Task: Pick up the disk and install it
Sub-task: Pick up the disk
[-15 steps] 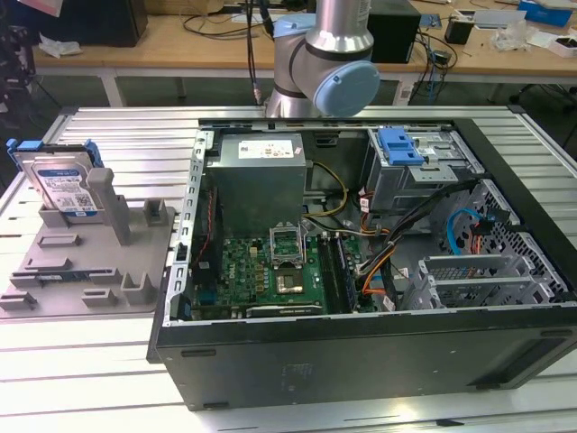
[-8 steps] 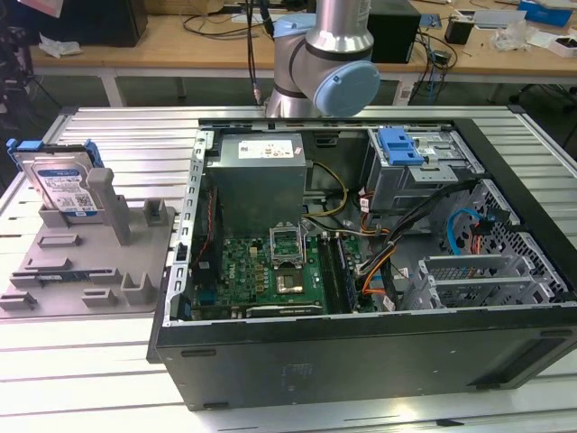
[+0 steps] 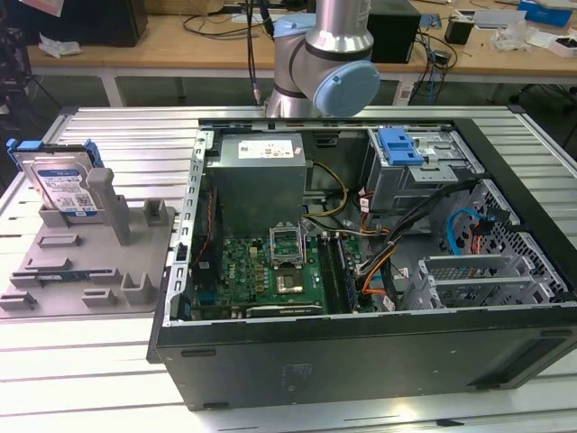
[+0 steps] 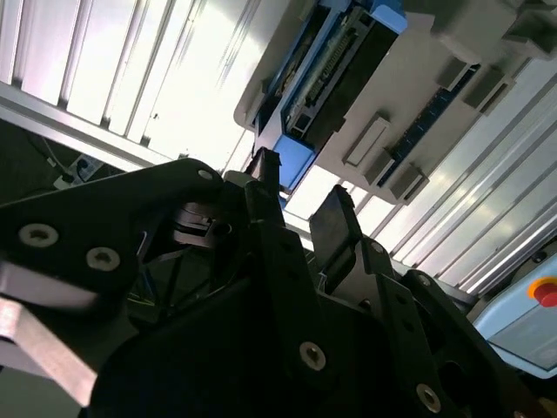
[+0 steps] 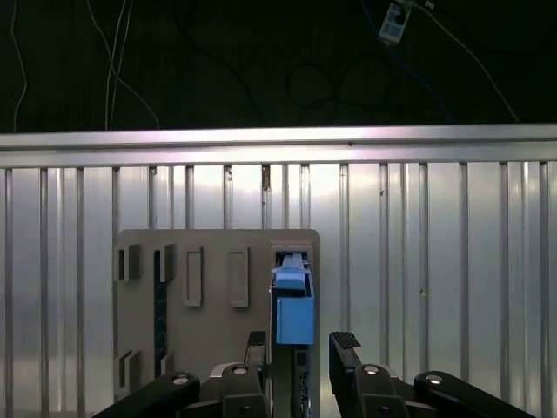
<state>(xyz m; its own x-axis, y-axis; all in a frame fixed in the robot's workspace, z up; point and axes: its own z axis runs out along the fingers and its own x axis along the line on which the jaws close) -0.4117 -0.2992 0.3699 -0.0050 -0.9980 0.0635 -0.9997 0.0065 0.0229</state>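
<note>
The disk (image 3: 65, 183), silver with a white-and-blue label and a blue frame, stands on edge in a grey holder (image 3: 90, 266) at the exterior view's left. In both wrist views my gripper (image 5: 300, 347) (image 4: 300, 196) is open and lined up over the disk's blue-edged end (image 5: 294, 300) (image 4: 335, 74). One dark fingertip (image 5: 255, 344) sits to one side of the disk and the other (image 5: 345, 342) to the opposite side, with gaps between pads and disk. How far the gripper is from the disk is hard to judge.
An open computer case (image 3: 361, 365) lies on the slatted metal table (image 3: 117, 126), with a drive cage and blue latch (image 3: 401, 144) at its far corner. The arm's elbow (image 3: 338, 81) rises behind the case. A red button (image 4: 546, 292) sits off the table.
</note>
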